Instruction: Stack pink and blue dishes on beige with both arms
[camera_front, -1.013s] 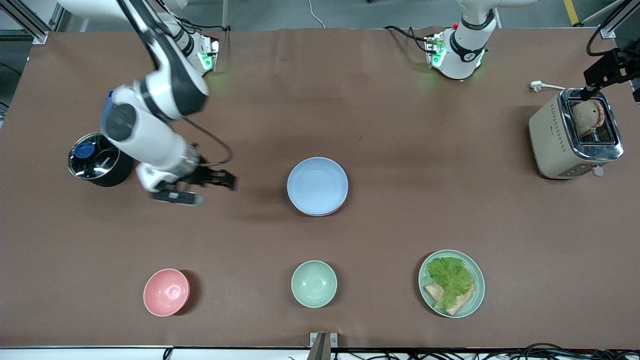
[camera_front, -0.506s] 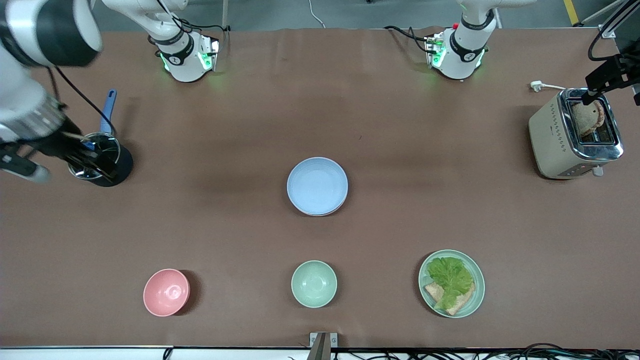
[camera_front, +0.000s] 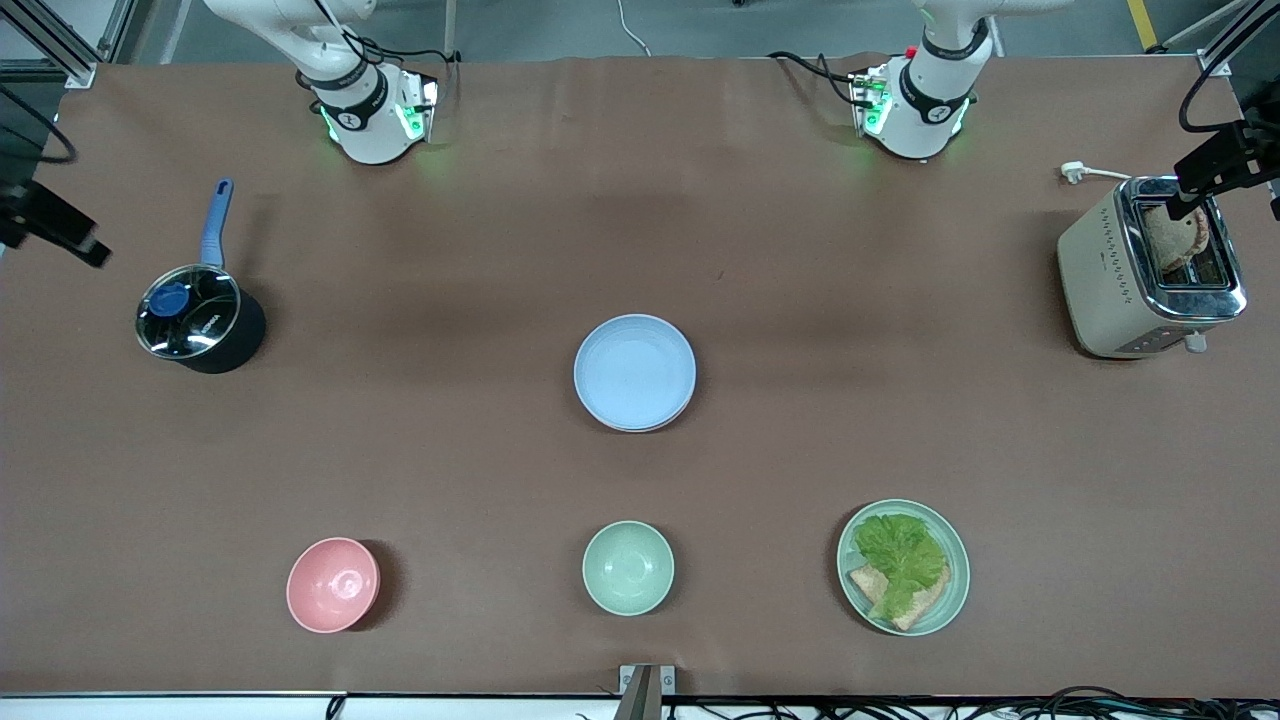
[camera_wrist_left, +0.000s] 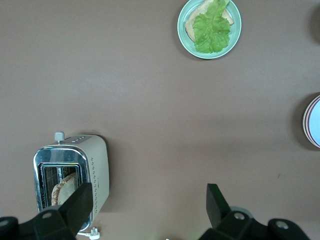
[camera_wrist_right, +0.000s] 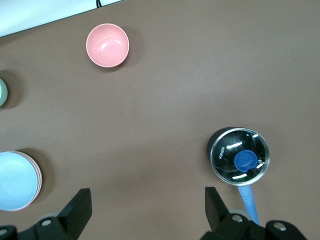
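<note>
Left arm: raised high at its own end of the table, its black two-finger left gripper (camera_wrist_left: 145, 202) hanging over bare brown table (camera_front: 900, 300) just beside the cream metal toaster (camera_front: 1140, 268), fingers spread wide, nothing between them.
Right arm: raised high at its own end, its black right gripper (camera_wrist_right: 146, 206) over the table near the black saucepan with glass lid and blue handle (camera_front: 196, 310), fingers wide apart, holding nothing.
Stack: light blue round matte plate (camera_front: 634, 371) lies on top at mid-table, well apart from both grippers; a pale pink plate rim (camera_wrist_right: 38, 180) shows under it; what lies under that cannot be made out.
Around: small pink bowl (camera_front: 332, 584), small mint-green bowl (camera_front: 627, 567) and mint-green plate of lettuce and bread (camera_front: 903, 566) sit nearer the front camera than the stack.
</note>
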